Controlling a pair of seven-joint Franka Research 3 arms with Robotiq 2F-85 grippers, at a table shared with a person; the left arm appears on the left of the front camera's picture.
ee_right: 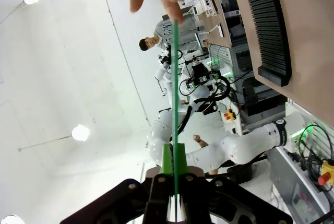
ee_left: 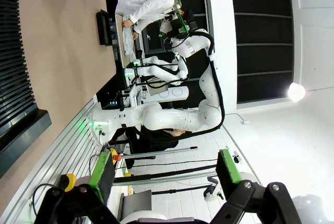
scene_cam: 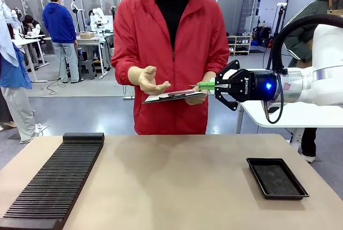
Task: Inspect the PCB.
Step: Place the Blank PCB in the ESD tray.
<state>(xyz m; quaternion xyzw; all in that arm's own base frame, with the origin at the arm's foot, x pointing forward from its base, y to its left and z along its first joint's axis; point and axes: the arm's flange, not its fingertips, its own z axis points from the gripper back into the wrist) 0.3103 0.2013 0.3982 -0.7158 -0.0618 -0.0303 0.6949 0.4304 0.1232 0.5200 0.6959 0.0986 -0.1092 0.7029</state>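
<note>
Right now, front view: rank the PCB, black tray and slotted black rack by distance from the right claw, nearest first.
1. PCB: clamped edge-on in the right claw, held out toward the person.
2. Black tray: on the table below the claw, on the right side.
3. Slotted black rack: along the table's left edge, farthest.

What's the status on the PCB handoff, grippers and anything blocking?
Right gripper shut on the PCB, held edge-on at the person's hand. Left gripper open, nothing between its pads. Tablet just below the board; nothing blocking.
</note>
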